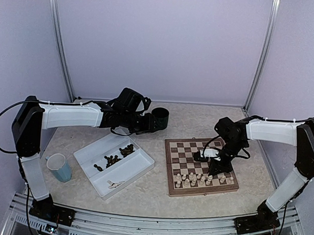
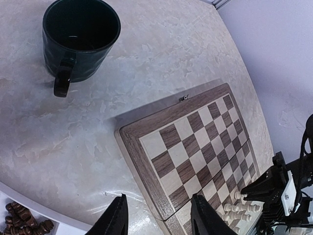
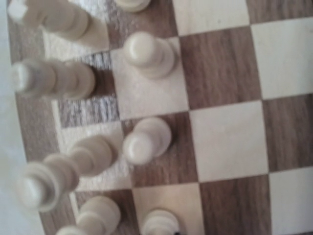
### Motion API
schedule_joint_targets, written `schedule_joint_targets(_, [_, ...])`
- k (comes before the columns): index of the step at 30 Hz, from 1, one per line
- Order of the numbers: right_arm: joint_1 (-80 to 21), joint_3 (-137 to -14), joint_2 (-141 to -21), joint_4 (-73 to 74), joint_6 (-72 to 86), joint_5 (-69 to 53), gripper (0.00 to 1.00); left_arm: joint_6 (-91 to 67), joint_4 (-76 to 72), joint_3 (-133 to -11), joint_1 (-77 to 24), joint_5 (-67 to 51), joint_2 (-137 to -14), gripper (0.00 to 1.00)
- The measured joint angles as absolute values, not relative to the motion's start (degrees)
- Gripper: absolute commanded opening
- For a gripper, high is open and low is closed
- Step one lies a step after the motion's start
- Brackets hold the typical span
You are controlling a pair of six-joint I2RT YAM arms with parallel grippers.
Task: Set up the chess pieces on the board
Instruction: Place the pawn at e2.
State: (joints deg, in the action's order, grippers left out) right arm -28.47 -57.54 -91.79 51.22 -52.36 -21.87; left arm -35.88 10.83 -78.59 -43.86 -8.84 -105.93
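The step in hand seems to be the setting of the light side. The cream pieces (image 1: 201,179) stand in the two rows along the near edge of the board (image 1: 184,153), while the rows along its far edge are bare. The dark pieces (image 1: 118,156) lie in the white tray (image 1: 138,169), on the left half of the desk, and none of them is on the board yet.

The right gripper (image 1: 212,173) hangs low over the cream rows, towards the right side of the board. Its jaws are closed. Its own camera looks straight down on a pawn (image 3: 145,142) and its neighbours, all upright on their squares, but the fingers do not show there. The gripper probably holds a pawn.

The left gripper (image 2: 159,208) hovers over the bare desk between the dark mug (image 2: 80,39) and the left far corner of the board. Its fingers (image 2: 116,218) stand moderately apart with nothing between them, well away from the dark pieces.

The next move probably calls for the right arm to let go of the pawn and rise straight up without knocking over the crowded pawns. Then the left arm would have to go back to the tray, take one dark piece and carry it to the far rows.
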Motion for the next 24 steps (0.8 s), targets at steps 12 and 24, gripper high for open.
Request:
schedule_joint_targets(12, [-29.32,-57.78,-92.03,50.3,-50.87,-22.24,0.32,-35.81,10.85,-78.59,-43.83,-9.02,-105.93,0.44])
schedule_joint_targets(24, [-27.81,-66.39,-91.48,53.98,-51.68,-23.79,0.38,-32.71,22.57,-73.58,-45.74,-3.84,-101.93,0.44])
